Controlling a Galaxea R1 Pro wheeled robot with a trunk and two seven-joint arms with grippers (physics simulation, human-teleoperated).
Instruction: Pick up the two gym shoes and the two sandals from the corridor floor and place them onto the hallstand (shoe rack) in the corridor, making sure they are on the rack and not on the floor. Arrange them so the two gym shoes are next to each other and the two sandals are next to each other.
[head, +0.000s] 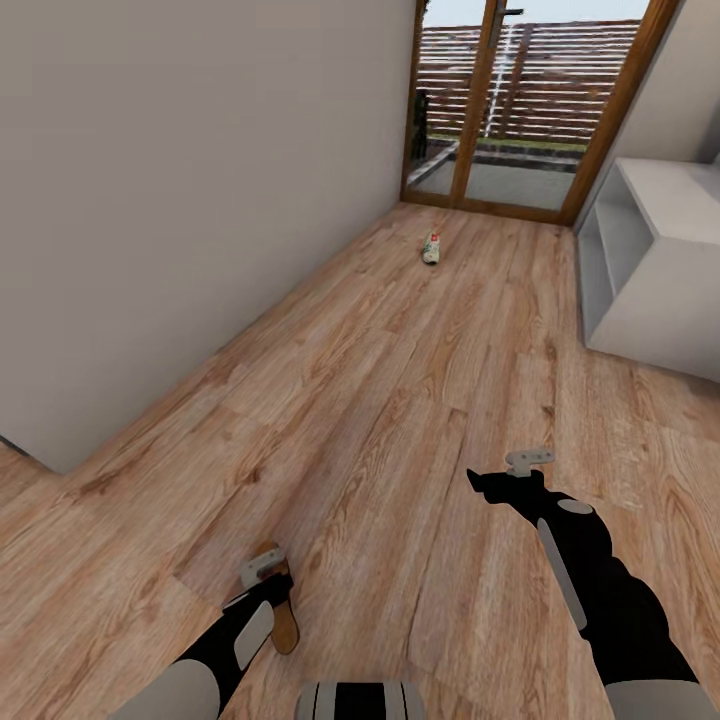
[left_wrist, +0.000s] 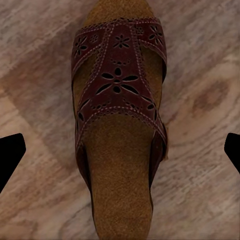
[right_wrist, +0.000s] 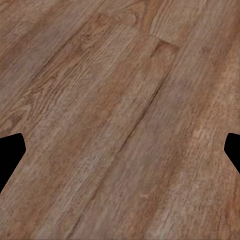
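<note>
Our left gripper (head: 262, 572) hangs directly above one sandal (left_wrist: 117, 125), fingers spread wide; in the left wrist view the two fingertips (left_wrist: 10, 155) sit at the frame's edges with the sandal centred between them and not touched. The sandal (head: 283, 612) lies flat on the corridor floor (head: 400, 400), strap up, close in front of our base. Our right gripper (head: 528, 460) is held out over bare planks, also spread and holding nothing; its wrist view gives wood grain (right_wrist: 120, 120) between the parted fingertips.

Farther out, one gym shoe (head: 431, 248) lies on the floor near the glass door (head: 510, 100), well apart from both arms. A low pale unit with open compartments (head: 650, 270) stands against the right wall; we see no shoes on the part of it in view, and we cannot confirm from here that it is the hallstand.

We judge the task to be at an early stage: at least this sandal and this gym shoe remain on the floor, and the grasp on the sandal is not yet made.
</note>
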